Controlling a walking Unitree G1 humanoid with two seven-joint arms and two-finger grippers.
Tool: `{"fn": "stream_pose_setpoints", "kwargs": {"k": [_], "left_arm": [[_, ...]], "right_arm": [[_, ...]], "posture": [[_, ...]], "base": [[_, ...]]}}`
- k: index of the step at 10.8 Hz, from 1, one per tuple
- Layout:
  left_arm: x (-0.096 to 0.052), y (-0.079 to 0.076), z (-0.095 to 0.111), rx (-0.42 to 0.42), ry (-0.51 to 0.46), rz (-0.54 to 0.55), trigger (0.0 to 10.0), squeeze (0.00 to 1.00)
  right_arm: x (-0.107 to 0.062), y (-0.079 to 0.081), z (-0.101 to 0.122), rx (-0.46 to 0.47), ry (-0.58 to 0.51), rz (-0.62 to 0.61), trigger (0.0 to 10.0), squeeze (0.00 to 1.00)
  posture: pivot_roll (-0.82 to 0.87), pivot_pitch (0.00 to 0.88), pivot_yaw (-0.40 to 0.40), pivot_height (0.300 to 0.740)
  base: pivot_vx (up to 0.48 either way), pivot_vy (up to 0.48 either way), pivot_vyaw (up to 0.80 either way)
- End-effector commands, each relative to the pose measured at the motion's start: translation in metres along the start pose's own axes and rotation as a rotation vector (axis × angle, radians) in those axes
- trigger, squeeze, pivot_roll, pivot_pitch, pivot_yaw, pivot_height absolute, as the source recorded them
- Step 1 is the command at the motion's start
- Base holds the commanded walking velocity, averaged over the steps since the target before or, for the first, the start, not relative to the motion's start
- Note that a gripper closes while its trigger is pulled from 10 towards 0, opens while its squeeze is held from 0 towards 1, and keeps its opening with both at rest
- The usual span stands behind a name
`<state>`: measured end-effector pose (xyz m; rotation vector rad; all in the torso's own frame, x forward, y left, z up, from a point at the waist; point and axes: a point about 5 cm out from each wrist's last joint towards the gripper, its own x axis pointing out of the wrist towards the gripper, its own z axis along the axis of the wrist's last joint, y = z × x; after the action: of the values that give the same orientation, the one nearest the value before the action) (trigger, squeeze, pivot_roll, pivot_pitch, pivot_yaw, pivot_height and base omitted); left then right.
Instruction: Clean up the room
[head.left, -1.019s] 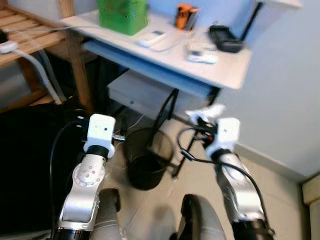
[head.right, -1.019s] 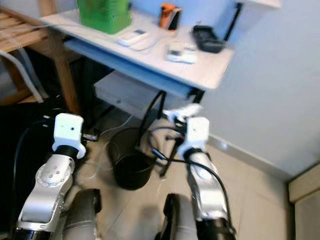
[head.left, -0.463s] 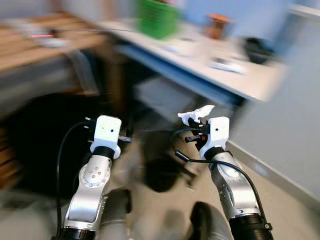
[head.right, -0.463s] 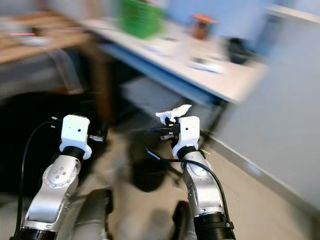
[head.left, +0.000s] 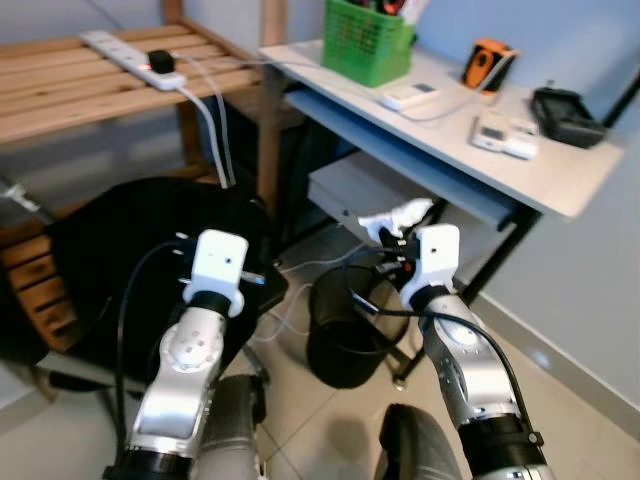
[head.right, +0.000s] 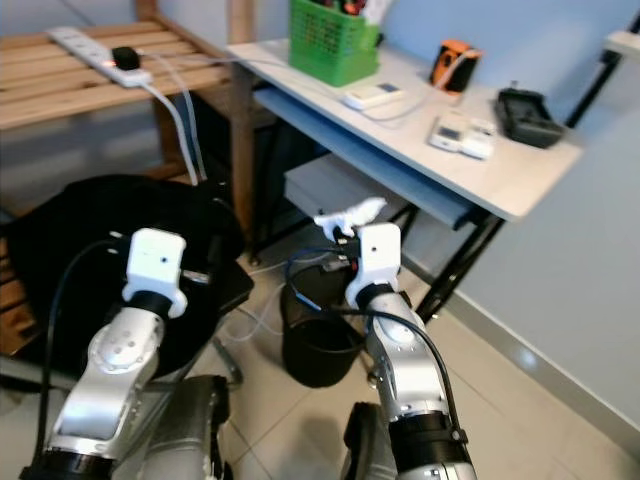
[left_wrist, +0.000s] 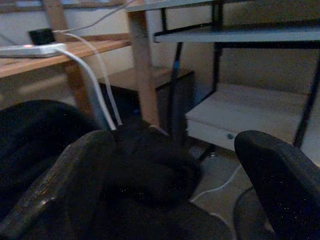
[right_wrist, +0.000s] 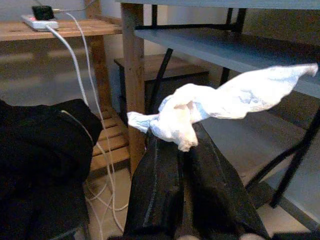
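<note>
Carrying trash: right hand (head.left: 392, 233) clenched on crumpled white tissue (right_wrist: 220, 102), poised above black bin (head.left: 345, 325). Left hand (left_wrist: 170, 175) released, idle. Next, probably: lower over bin, release.

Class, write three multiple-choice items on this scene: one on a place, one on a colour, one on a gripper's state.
1. Where does the round black waste bin stand?
A on the desk
B on the floor by the desk
C on the wooden shelf

2. What colour is the mesh basket on the white desk?
A green
B red
C blue

3. The right gripper is
A open, empty
B shut on a crumpled white tissue
C shut on a cable

Key: B, it sits on tiles; A, plainly green; B, its fingers pinch the tissue.
</note>
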<state>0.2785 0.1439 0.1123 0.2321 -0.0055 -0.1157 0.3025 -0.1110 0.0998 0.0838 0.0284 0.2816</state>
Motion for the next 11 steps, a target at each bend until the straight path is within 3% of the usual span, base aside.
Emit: {"fn": "stream_pose_setpoints", "kwargs": {"k": [1, 3, 6, 11], "left_arm": [[0.002, -0.005, 0.001, 0.009, -0.005, -0.025, 10.0, 0.00], [0.003, -0.007, -0.001, 0.025, 0.003, -0.031, 10.0, 0.00], [-0.002, -0.007, -0.004, -0.016, 0.024, -0.047, 10.0, 0.00], [-0.007, -0.011, 0.007, 0.012, -0.007, -0.076, 10.0, 0.00]], "right_arm": [[-0.001, -0.004, -0.003, -0.007, 0.014, -0.013, 10.0, 0.00], [-0.002, -0.004, -0.006, -0.004, 0.019, -0.031, 10.0, 0.00], [0.000, -0.005, -0.010, -0.011, 0.038, -0.047, 10.0, 0.00], [0.012, 0.003, -0.025, 0.071, 0.077, -0.110, 10.0, 0.00]], "posture": [[0.16, 0.000, -0.104, 0.578], [0.15, 0.000, -0.101, 0.578], [0.14, 0.000, -0.090, 0.578], [0.17, 0.030, -0.058, 0.578]], "base": [[0.000, 0.000, 0.00], [0.000, 0.000, -0.66], [0.000, 0.000, 0.00], [0.000, 0.000, 0.00]]}}
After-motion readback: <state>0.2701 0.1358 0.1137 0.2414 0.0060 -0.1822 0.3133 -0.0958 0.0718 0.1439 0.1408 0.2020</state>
